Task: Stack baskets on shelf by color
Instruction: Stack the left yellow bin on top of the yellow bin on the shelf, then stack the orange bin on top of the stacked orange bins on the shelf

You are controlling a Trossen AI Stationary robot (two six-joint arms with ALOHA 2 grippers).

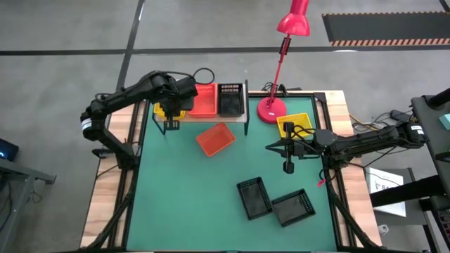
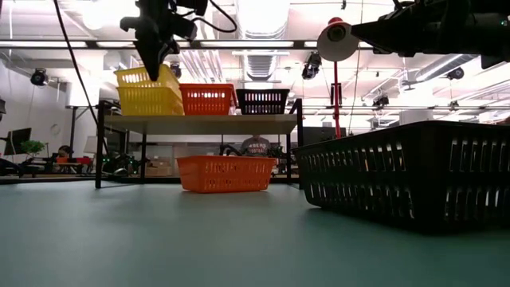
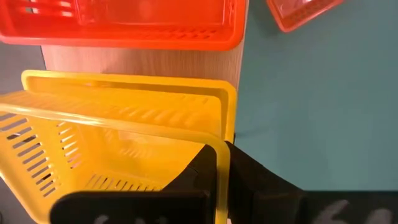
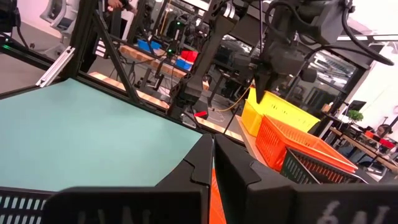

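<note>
The shelf stands at the table's far side. On it are a yellow basket at the left end, a red basket in the middle and a black basket on the right. My left gripper hangs over the left end, shut on a second yellow basket, which tilts above the first. My right gripper is shut and level over the table's right part, holding nothing. On the table lie a red basket, a yellow basket and two black baskets. My left gripper pinches the rim of the upper yellow basket's end wall, the end that faces the table's near edge. One finger is inside the basket and one outside. The fingers come from above, pointing steeply down. The basket hangs tilted over the yellow basket below; whether the two touch, I cannot tell.
A red desk lamp stands with its base just right of the shelf, its head reaching over the far edge. Bare green table lies at the near left. In the low view a black basket fills the right foreground.
</note>
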